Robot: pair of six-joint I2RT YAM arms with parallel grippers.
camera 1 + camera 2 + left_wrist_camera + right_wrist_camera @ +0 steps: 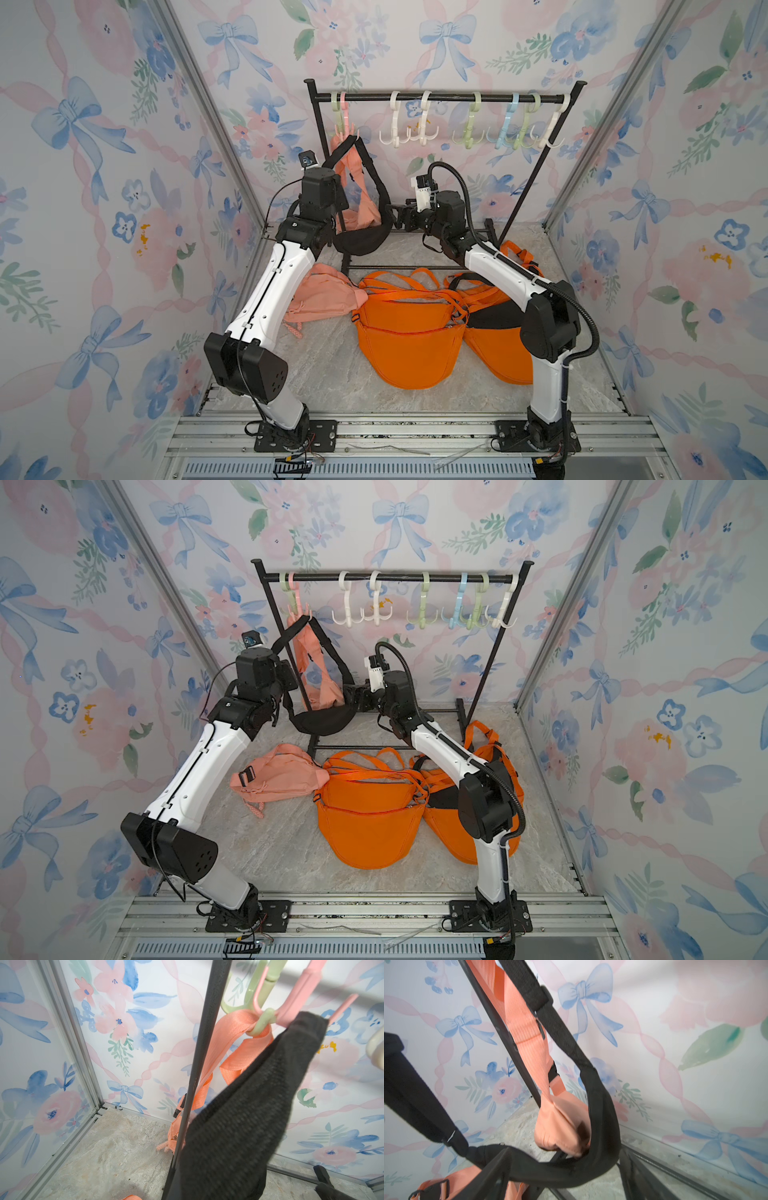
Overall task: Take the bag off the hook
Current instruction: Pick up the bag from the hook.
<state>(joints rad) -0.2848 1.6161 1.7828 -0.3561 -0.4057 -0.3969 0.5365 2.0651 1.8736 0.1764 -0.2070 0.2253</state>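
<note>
You are looking at a black bag point(361, 245) and a peach bag point(365, 212) on a black rack point(449, 97). One pink hook point(344, 116) sits among pale green hooks point(471, 124), white hooks point(395, 124) and a light blue hook point(509, 124). Your orange bags point(409, 345) are bright. The worktop point(332, 374) is grey and marbled. The walls point(415, 41) show blue bows and pink flowers.

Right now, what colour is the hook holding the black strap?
Pink hook, clearest in left wrist view.

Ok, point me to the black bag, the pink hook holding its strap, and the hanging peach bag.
black bag point(360, 245): in a top view, on the pouch body.
pink hook point(307, 987): left wrist view, on its upright stem.
hanging peach bag point(556, 1128): right wrist view, on its pouch.
</note>
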